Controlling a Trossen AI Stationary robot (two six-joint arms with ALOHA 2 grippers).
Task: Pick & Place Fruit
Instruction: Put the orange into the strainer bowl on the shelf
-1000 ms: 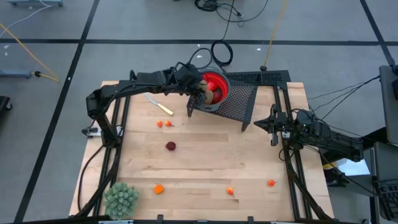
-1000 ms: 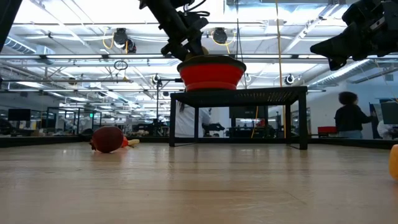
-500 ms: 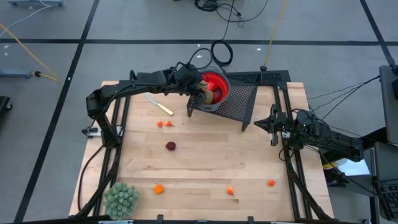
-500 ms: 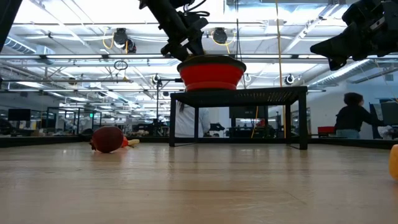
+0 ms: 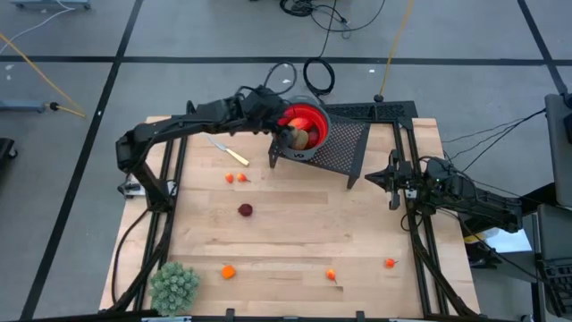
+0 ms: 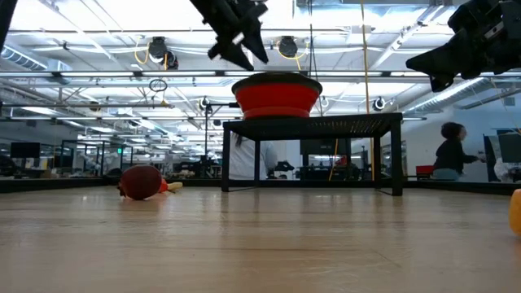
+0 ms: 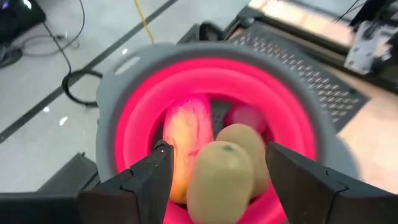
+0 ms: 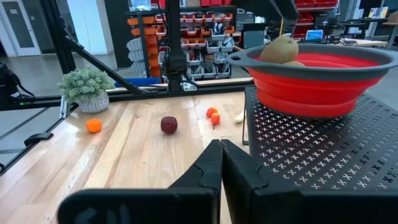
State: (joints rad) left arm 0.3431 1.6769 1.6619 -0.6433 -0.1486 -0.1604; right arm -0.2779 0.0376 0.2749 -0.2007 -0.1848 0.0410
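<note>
Your left gripper (image 7: 214, 171) hovers open just above the kiwi (image 7: 221, 180) in the red bowl (image 5: 308, 116); dipping could knock it out.

Spiky plant ball (image 5: 173, 285) at table corner — knife (image 5: 229, 150) near rack (image 5: 332, 143).

Wooden table (image 5: 295, 233), perforated metal rack (image 5: 344, 148)

A wooden table (image 5: 295, 241) carries a black rack (image 5: 344, 143), scattered fruit (image 5: 245, 210), a knife (image 5: 229, 149) and a plant ball (image 5: 174, 284).
</note>
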